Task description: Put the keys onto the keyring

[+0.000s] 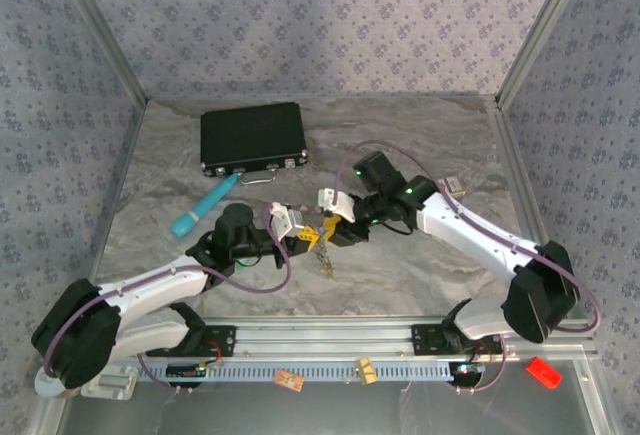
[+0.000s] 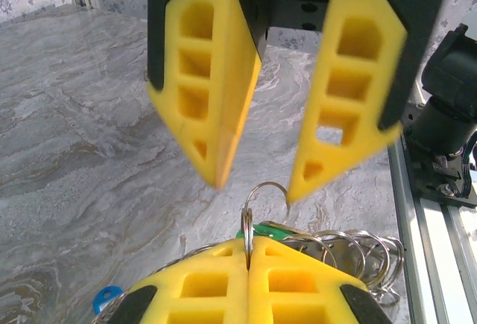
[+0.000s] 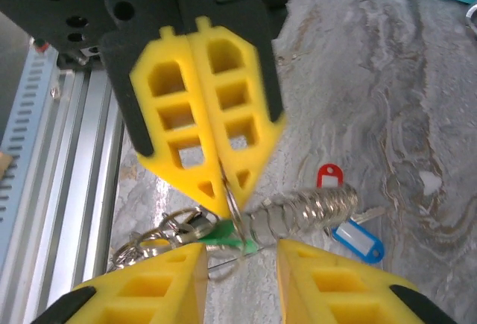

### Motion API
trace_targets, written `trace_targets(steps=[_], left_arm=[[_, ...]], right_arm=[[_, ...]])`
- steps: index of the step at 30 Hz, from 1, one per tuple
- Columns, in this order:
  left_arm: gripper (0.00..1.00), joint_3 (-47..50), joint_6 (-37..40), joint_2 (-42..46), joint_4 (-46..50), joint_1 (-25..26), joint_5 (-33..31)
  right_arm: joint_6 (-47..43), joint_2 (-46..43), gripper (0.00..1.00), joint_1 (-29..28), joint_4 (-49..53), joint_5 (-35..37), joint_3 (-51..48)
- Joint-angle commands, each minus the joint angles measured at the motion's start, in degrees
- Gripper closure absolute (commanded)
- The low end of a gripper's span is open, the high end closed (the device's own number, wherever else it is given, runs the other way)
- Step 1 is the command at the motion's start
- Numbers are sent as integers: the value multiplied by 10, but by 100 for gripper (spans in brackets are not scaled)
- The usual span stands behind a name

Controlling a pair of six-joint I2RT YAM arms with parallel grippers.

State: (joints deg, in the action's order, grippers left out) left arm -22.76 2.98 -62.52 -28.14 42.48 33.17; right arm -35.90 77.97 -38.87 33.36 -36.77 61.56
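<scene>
Pinching the keyring (image 2: 247, 223) between closed fingers, the left gripper (image 2: 248, 248) has a thin hold; the right gripper (image 2: 256, 188), jaws apart at twelve o'clock, could knock it loose.

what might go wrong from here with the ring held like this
The left gripper pinches the keyring by a thin edge only, so it may slip or twist out. The right gripper, jaws open, sits close by; closing could snag the tangled rings rather than the green key.

Thin silvery keyring (image 2: 247, 229) stands upright beside green, red, blue keys (image 3: 358, 240).
</scene>
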Motion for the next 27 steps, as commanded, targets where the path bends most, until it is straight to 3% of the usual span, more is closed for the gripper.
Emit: trace_targets(steps=[1,12,21,27], left_arm=[[100,0,6,18,-44,-1,12],[100,6,16,24,-54,-1,12],[100,11,14,28,-64,0,15],[100,15,11,31,-86,0,19]], right_arm=[[48,-29,68,19,-36,-53,-29],[83,-26,69,21,-70,-88,-49],[80,0,96,28,-48,-87,-43],[81,20,100,22,-53,-113,-38]])
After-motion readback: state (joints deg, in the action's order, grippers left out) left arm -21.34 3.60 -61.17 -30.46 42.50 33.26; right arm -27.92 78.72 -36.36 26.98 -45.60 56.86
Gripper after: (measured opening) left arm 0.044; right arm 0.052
